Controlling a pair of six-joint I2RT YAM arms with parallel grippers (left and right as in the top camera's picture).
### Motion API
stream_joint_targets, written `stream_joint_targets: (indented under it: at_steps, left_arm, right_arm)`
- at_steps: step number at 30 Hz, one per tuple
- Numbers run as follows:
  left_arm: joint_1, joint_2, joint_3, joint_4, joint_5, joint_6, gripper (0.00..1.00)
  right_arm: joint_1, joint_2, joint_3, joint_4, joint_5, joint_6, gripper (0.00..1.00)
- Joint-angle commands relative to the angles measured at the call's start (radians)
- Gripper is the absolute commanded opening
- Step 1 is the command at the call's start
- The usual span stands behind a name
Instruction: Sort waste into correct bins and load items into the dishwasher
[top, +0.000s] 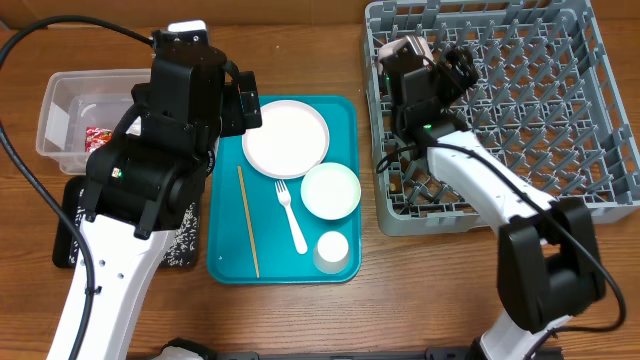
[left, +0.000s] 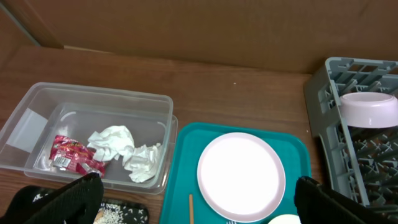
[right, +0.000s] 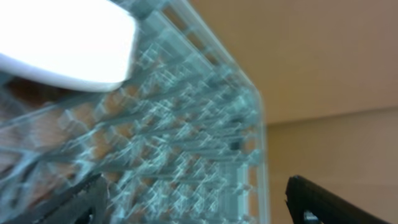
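White links (top: 110, 290); black joints (top: 170, 110); black cables (top: 60, 20).

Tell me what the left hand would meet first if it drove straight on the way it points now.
Most likely the brown wall at the back: it lies dead ahead of the left hand, beyond the teal tray. Depth is unclear, so the table's far edge could come first.

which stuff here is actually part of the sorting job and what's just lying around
Job: plate, bowl, cup, fork, chopstick, clear bin, dish rack.
Just there: teal tray, black speckled mat.
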Motion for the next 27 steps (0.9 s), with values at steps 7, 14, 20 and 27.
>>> stream_joint_targets:
  at_steps: [7, 14, 20, 27]
  left_arm:
    - [0.004, -0.008, 0.021, 0.005, -0.013, 0.011, 1.0]
    - [0.004, -0.008, 0.02, 0.005, -0.013, 0.011, 1.0]
    - [0.004, -0.008, 0.021, 0.005, -0.013, 0.011, 1.0]
    - [0.004, -0.008, 0.021, 0.005, -0.013, 0.011, 1.0]
  right_arm:
    - [-0.175, -0.056, 0.409, -0.41, -0.711, 0.666, 0.3]
    - [-0.219, -0.039, 0.426, -0.302, -0.917, 0.727, 0.04]
    - [-0.208, 0.036, 0.425, -0.235, -0.918, 0.727, 0.04]
    - [-0.208, 0.146, 0.425, -0.129, -1.051, 0.719, 0.04]
